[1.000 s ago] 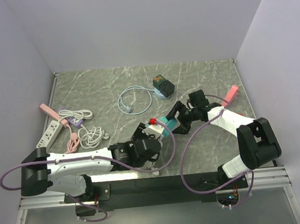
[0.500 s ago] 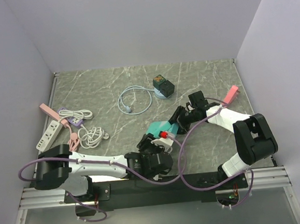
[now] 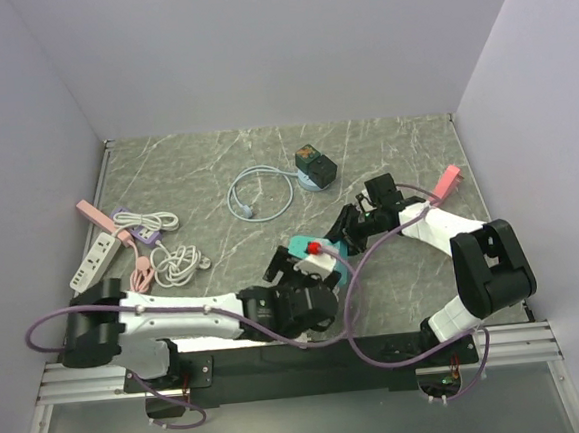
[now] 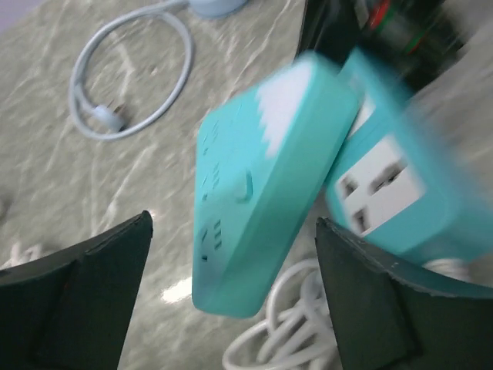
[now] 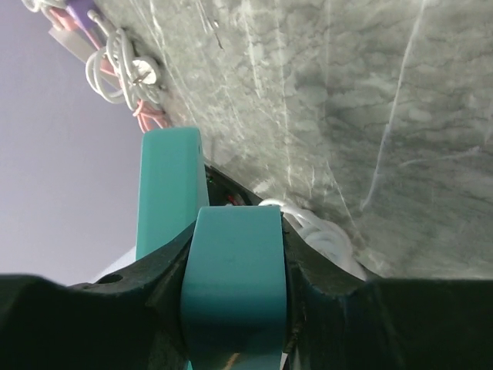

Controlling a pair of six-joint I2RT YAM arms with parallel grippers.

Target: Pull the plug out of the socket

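A teal socket block point(image 4: 381, 181) with a white outlet face hangs above the table, beside a second teal block point(image 4: 262, 177) with small slots in its side. The two touch. Where they meet is hidden, so I cannot tell whether the plug is seated. My left gripper point(image 4: 233, 223) stands open, its fingers point(image 4: 77, 301) wide of the second block and touching nothing. My right gripper point(image 5: 235, 231) is shut on a teal block point(image 5: 235, 285), with the other teal piece point(image 5: 169, 185) beyond it. From above, the left gripper point(image 3: 313, 262) and right gripper point(image 3: 343, 234) meet at the teal pieces point(image 3: 300, 246). A white cable point(image 4: 277, 347) coils underneath.
A pale blue cable loop point(image 3: 258, 194) and a dark box point(image 3: 313, 162) lie behind. A white power strip point(image 3: 90, 260), a pink strip point(image 3: 91, 214) and tangled cables point(image 3: 173, 261) sit at the left. A pink piece point(image 3: 447, 179) lies by the right wall.
My left gripper has opened and let go of the teal block. My right gripper has shut on the other teal block. The left arm has swung right and nearer the front edge.
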